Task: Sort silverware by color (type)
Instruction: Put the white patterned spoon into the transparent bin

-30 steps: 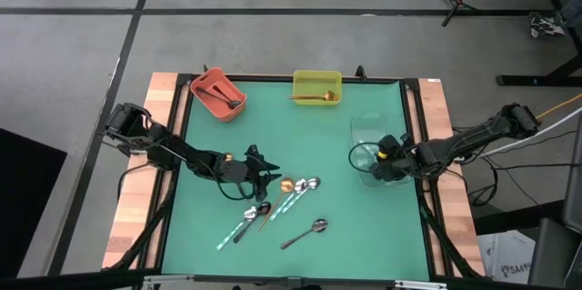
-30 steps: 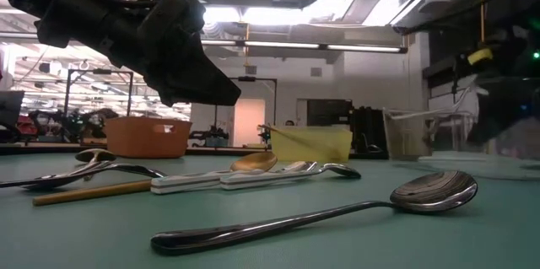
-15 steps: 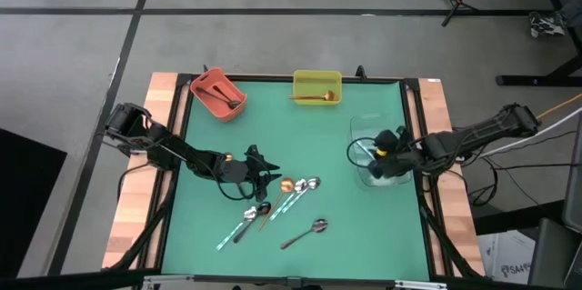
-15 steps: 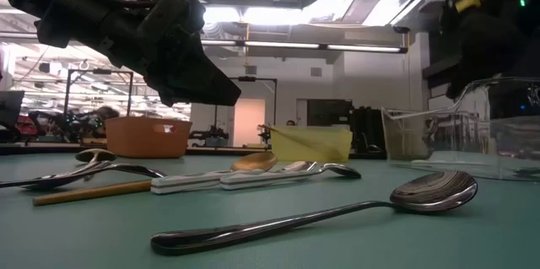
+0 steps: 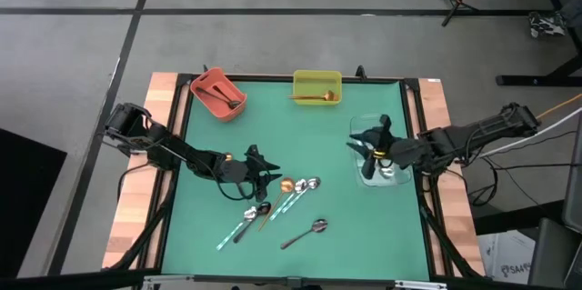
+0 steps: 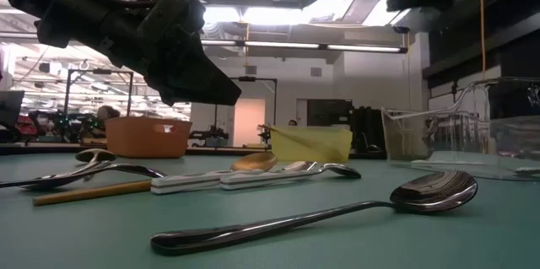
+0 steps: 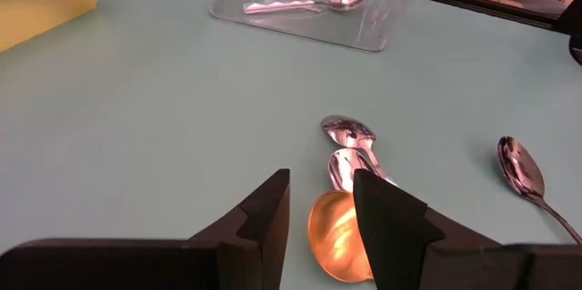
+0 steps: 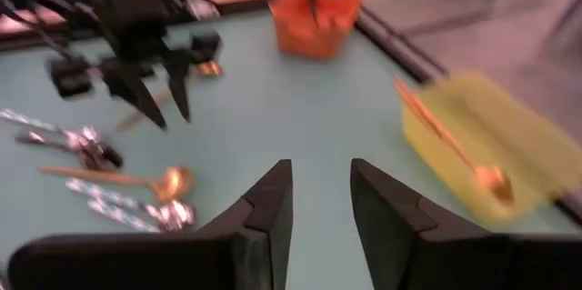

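Note:
Several spoons lie flat on the green mat near its middle: a gold spoon (image 5: 286, 185) (image 7: 336, 235), three silver spoons with white handles (image 5: 305, 185) (image 7: 348, 132), a dark spoon (image 5: 252, 220) and a lone silver spoon (image 5: 306, 233) (image 6: 337, 210). My left gripper (image 5: 266, 170) (image 7: 320, 204) is open and hovers just left of the gold spoon's bowl. My right gripper (image 5: 364, 143) (image 8: 318, 195) is open and empty, above the clear bin (image 5: 382, 158). A silver spoon (image 7: 300, 4) lies in that bin.
An orange bin (image 5: 218, 93) with a dark spoon in it and a yellow bin (image 5: 316, 87) holding a gold spoon (image 8: 446, 135) stand at the mat's far edge. Wooden rails border the mat on the left and right. Bare mat stretches between the bins and the spoon cluster.
My right gripper has risen up out of the clear bin and drifted toward the table's left and far side; in the low view it has climbed to the picture's top. The left arm and the spoons on the mat have kept still.

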